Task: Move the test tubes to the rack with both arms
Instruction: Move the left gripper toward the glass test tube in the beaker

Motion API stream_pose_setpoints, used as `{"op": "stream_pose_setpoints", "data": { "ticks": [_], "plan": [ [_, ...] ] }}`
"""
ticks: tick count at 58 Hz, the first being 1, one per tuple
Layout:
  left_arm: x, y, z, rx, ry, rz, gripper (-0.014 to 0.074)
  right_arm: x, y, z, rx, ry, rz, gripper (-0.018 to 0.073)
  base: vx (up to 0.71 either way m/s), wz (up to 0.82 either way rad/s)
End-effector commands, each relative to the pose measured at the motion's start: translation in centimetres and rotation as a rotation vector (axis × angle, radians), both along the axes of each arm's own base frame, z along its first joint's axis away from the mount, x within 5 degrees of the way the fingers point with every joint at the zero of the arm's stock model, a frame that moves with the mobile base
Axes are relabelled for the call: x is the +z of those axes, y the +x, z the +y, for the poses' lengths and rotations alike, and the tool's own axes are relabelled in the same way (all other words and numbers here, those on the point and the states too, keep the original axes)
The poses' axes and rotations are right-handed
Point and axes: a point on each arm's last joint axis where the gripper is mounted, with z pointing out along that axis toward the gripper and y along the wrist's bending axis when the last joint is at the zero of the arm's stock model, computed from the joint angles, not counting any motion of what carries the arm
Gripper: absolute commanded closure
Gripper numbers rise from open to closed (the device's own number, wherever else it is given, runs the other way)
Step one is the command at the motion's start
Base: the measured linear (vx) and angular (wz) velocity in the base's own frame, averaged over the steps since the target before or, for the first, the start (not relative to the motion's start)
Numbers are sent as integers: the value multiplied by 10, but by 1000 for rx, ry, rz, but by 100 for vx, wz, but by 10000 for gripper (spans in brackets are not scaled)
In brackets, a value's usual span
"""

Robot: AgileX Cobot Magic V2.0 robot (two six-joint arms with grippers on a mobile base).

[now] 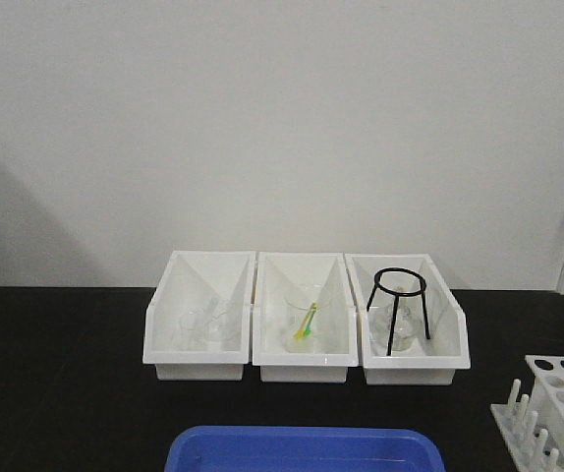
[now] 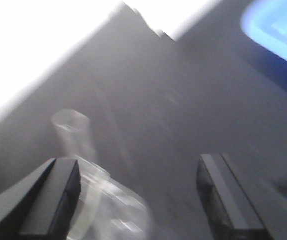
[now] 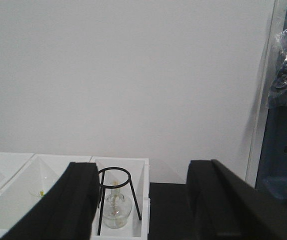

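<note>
- Here, my left end effector (image 2: pixel 138 167) gapes wide, gripping nothing; a clear test tube (image 2: pixel 74 131) sits just beside one finger, the view blurred.
- My right end effector (image 3: pixel 143 172) is likewise spread, nothing between its fingers.
- Beyond it, a black tripod (image 3: pixel 114 186) stands in a white bin (image 3: pixel 133 162).
- The rack (image 1: pixel 562 388) stands at the right edge of the counter (image 1: pixel 56 393), near a blue tray (image 1: pixel 302 447).

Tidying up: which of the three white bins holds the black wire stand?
The rightmost bin in the front view; only it holds the black stand.
</note>
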Motion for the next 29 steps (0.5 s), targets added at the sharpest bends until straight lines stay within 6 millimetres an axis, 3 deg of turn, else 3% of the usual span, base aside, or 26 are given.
{"op": "stream_pose_setpoints", "data": {
  "ticks": [1, 13, 29],
  "plan": [
    [22, 6, 2, 19, 23, -206, 25, 19, -2, -1, -5, -13, -124, 128, 0, 0],
    [22, 17, 21, 169, 56, -269, 25, 19, -2, -1, -5, -13, -125, 128, 0, 0],
    [15, 27, 22, 185, 80, -290, 25, 23, -3, -1, -6, -13, -175, 128, 0, 0]
  ]
}}
